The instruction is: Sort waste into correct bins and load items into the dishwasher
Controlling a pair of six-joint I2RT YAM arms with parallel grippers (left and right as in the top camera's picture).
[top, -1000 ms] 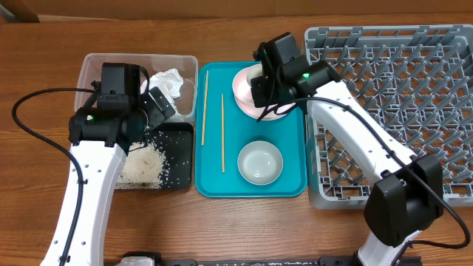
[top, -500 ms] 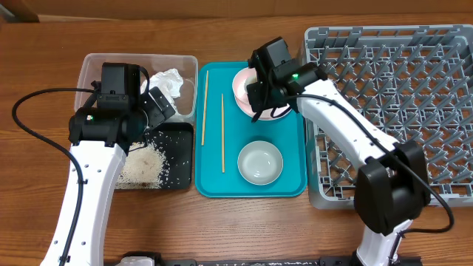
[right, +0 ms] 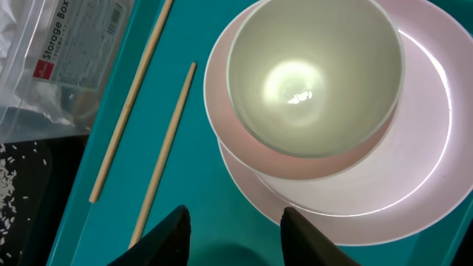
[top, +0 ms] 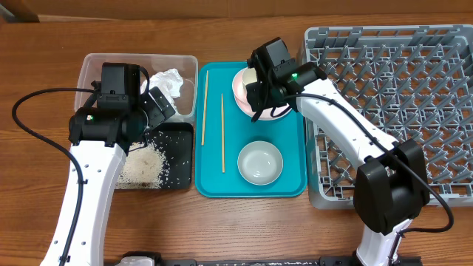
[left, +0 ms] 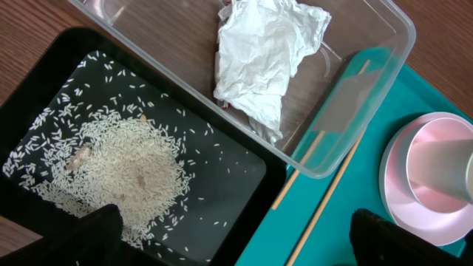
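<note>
Hovering over the teal tray (right: pixel 214 199), the right gripper (right: pixel 236 225) is showing its two fingers parted at the bottom of the right wrist view, with nothing between them. Above them a pale bowl (right: pixel 314 81) is sitting inside the pink plate (right: pixel 414 177), and two chopsticks (right: pixel 130 103) are lying at the left. The left gripper (left: pixel 236 218) is spreading wide and empty over the black tray (left: pixel 236 177) of rice (left: pixel 126 170). A crumpled tissue (left: pixel 266 52) is resting in the clear tub (left: pixel 373 96), upper middle. Overhead, a second bowl (top: pixel 260 162) is sitting at centre, with the grey rack (top: pixel 429 89) filling the right.
</note>
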